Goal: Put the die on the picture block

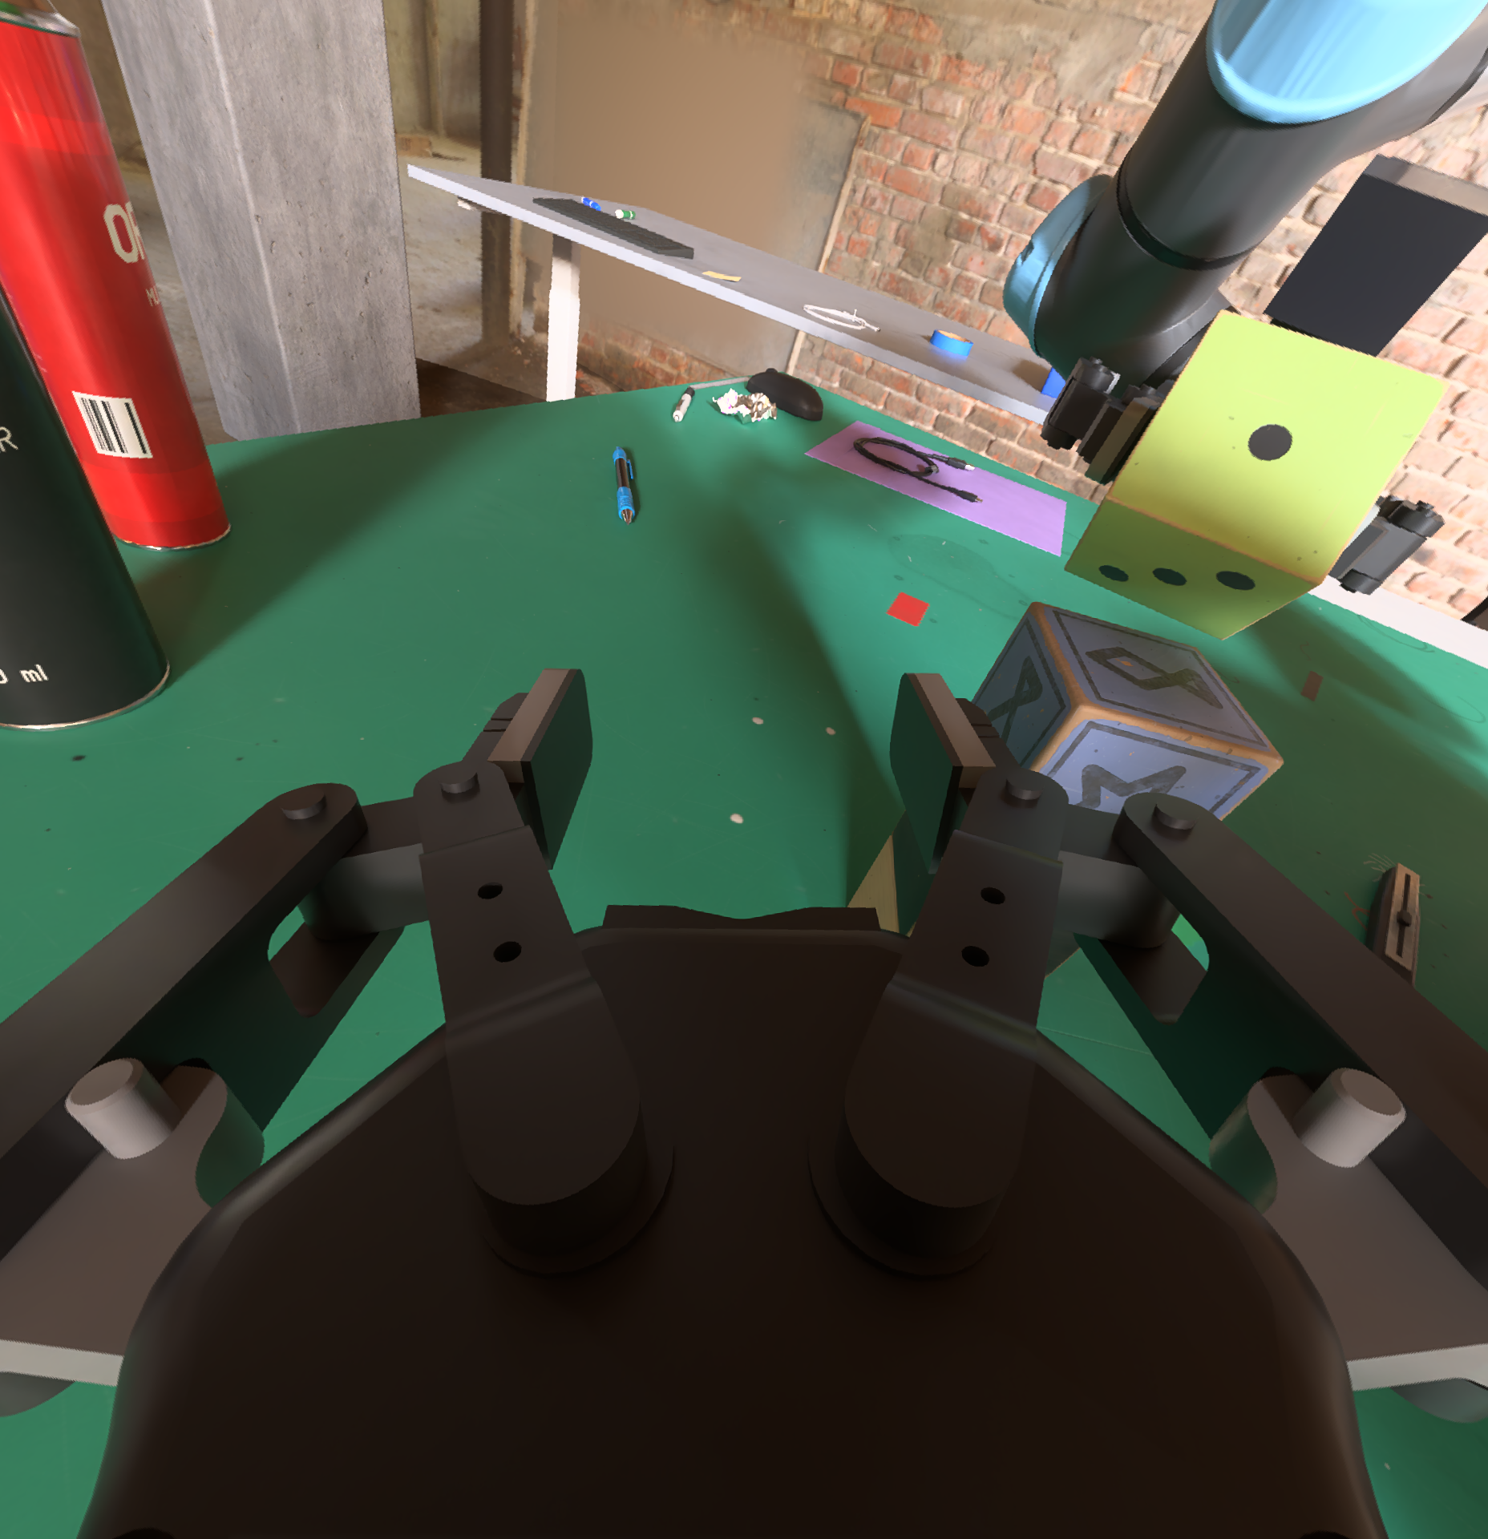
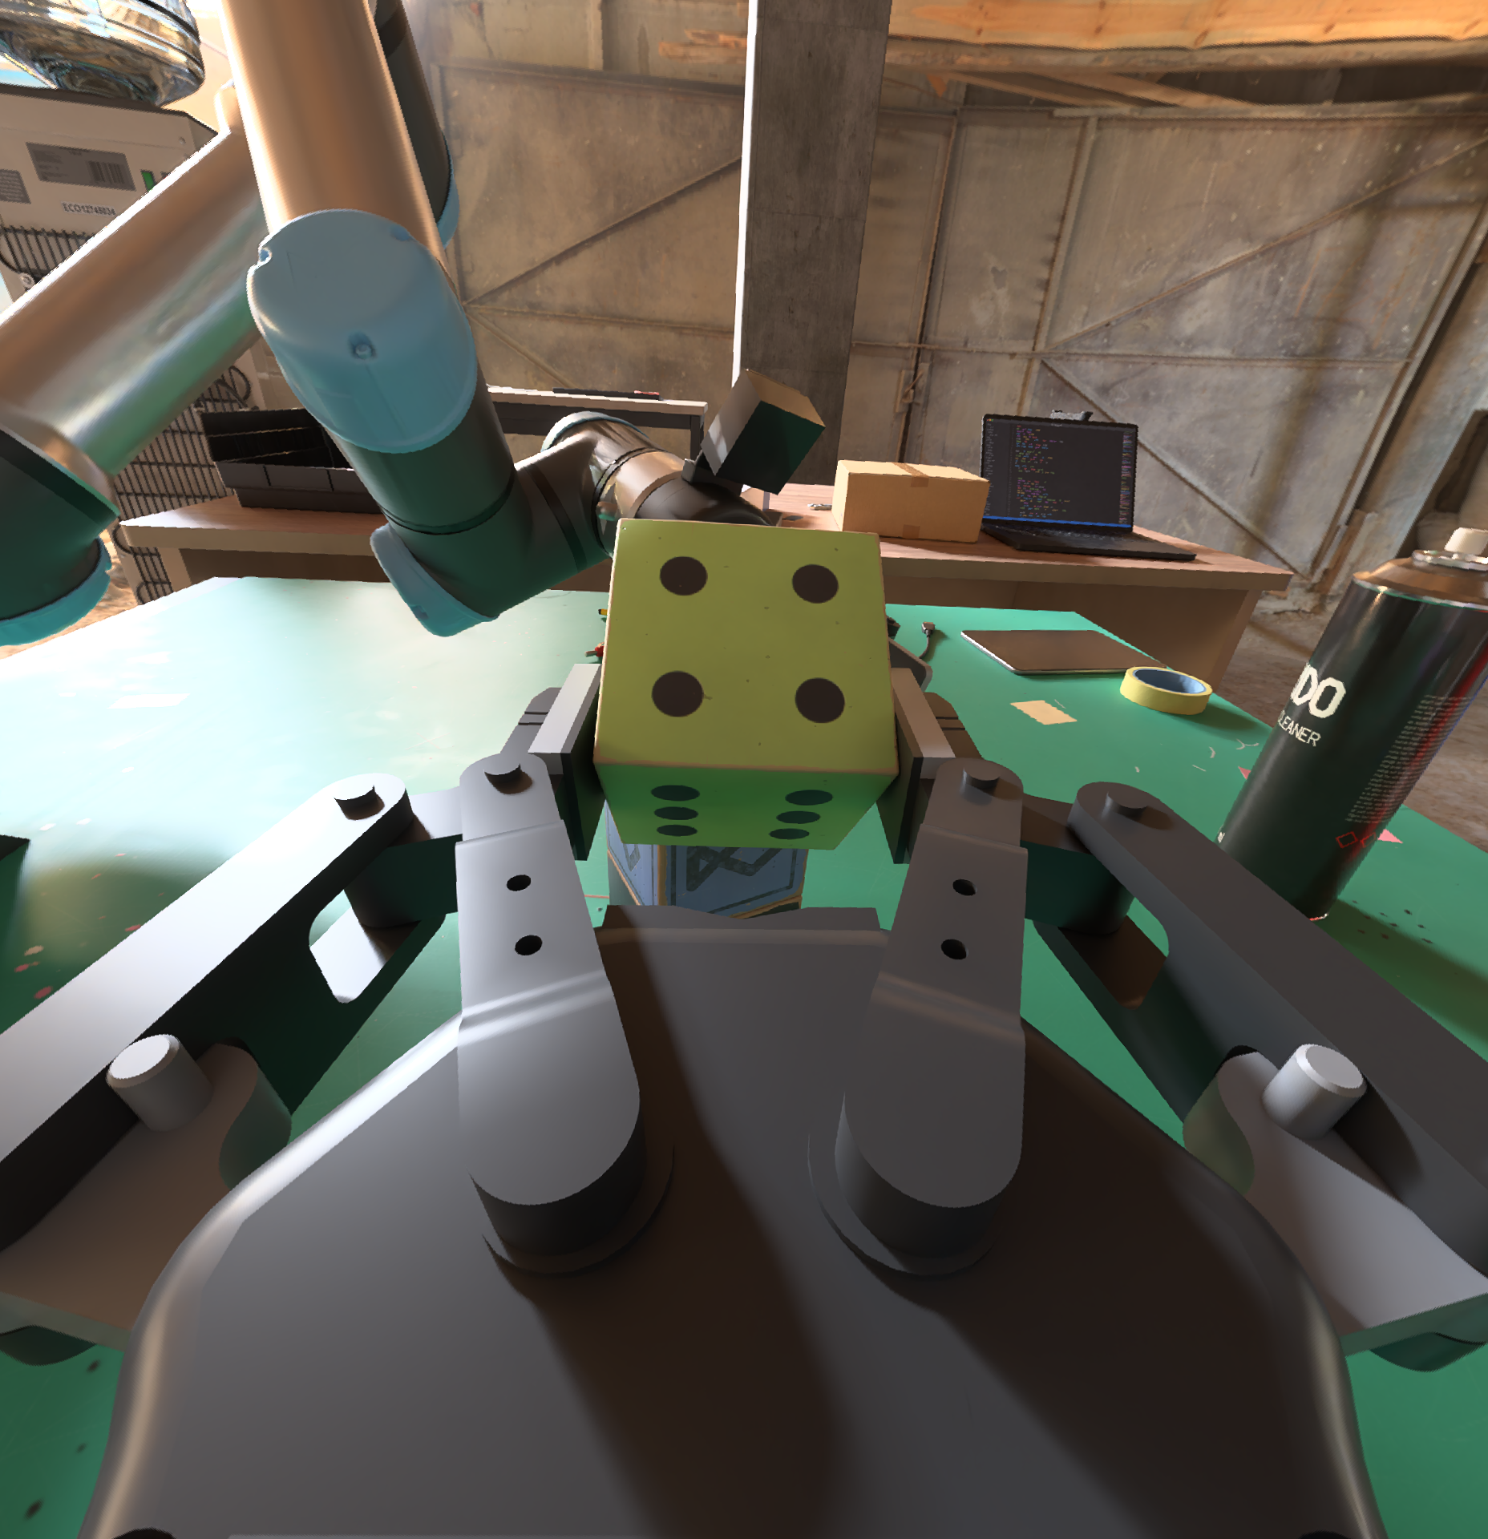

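Note:
My right gripper is shut on a yellow-green die with black dots and holds it in the air. In the left wrist view the die hangs just above and a little beyond the picture block, a blue wooden cube with dark drawings that stands on the green table. In the right wrist view only a strip of the block shows right under the die. My left gripper is open and empty, low over the table, just left of the block.
A red spray can and a dark spray can stand at the left. A blue pen, a purple sheet with a black cable and a black mouse lie farther back. A yellow tape roll lies beyond.

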You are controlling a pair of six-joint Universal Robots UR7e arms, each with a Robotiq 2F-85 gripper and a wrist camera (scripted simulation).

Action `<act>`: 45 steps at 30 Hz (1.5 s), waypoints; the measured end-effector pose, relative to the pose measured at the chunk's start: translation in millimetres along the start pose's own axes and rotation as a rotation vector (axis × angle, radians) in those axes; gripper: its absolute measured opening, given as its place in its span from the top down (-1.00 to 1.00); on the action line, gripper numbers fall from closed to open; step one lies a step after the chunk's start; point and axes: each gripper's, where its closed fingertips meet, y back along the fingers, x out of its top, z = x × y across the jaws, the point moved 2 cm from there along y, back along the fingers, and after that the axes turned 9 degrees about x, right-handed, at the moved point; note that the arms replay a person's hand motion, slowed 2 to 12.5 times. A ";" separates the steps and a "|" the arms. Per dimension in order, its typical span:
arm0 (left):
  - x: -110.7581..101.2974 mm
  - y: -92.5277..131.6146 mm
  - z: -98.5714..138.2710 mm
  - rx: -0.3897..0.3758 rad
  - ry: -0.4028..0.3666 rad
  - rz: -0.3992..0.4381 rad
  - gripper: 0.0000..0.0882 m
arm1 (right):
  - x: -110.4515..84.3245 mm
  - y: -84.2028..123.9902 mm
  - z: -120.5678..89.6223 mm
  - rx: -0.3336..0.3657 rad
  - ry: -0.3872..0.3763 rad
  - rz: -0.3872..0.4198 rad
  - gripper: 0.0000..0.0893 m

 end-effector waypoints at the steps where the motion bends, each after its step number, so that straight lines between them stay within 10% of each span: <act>1: 0.0 0.0 0.0 0.000 0.000 0.000 -0.46 | -0.1 -0.1 0.0 0.000 0.000 0.000 -0.20; 45: -0.3 0.2 0.3 -0.001 -0.001 -0.002 -0.46 | -3.9 -4.0 -3.3 0.028 -0.003 -0.015 -0.20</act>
